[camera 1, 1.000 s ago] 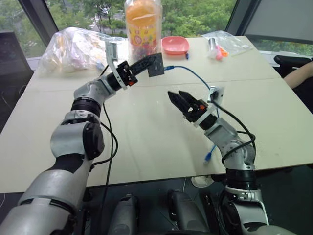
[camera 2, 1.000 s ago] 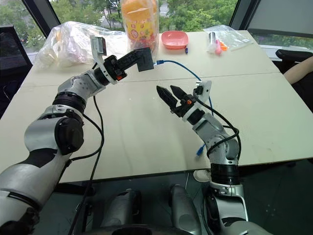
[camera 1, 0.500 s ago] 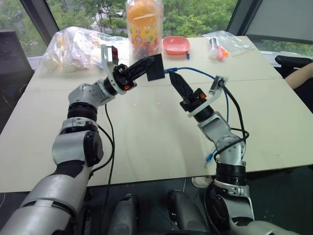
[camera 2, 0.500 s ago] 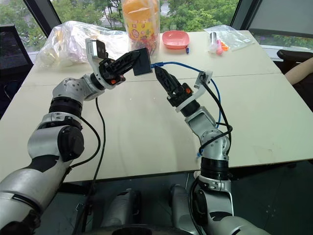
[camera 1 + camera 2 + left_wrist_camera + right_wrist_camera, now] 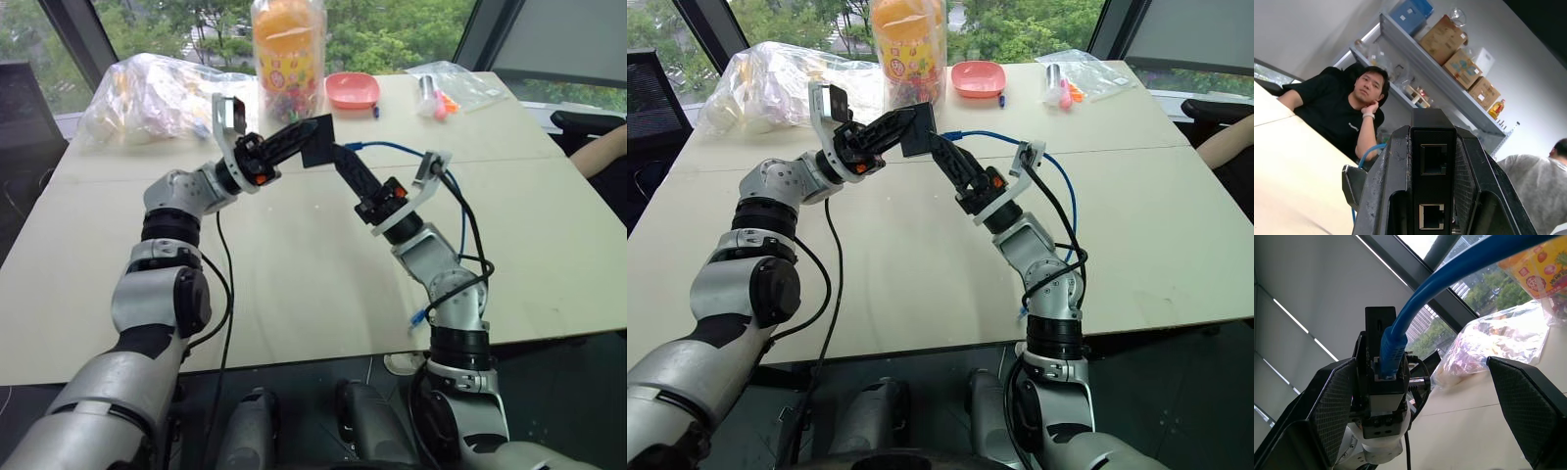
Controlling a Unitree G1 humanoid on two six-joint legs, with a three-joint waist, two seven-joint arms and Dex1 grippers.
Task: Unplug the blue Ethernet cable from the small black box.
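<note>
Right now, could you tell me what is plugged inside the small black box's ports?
The blue Ethernet cable sits plugged into the small black box; on its opposite face, two ports stand empty. The socket hides the plug's tip.

Right claw moved slightly left and far, now just beside the small black box, fingers straddling the plugged end of the blue Ethernet cable. Left claw rolled slightly, tilting the box. Cable's arc lifted off the desk.
</note>
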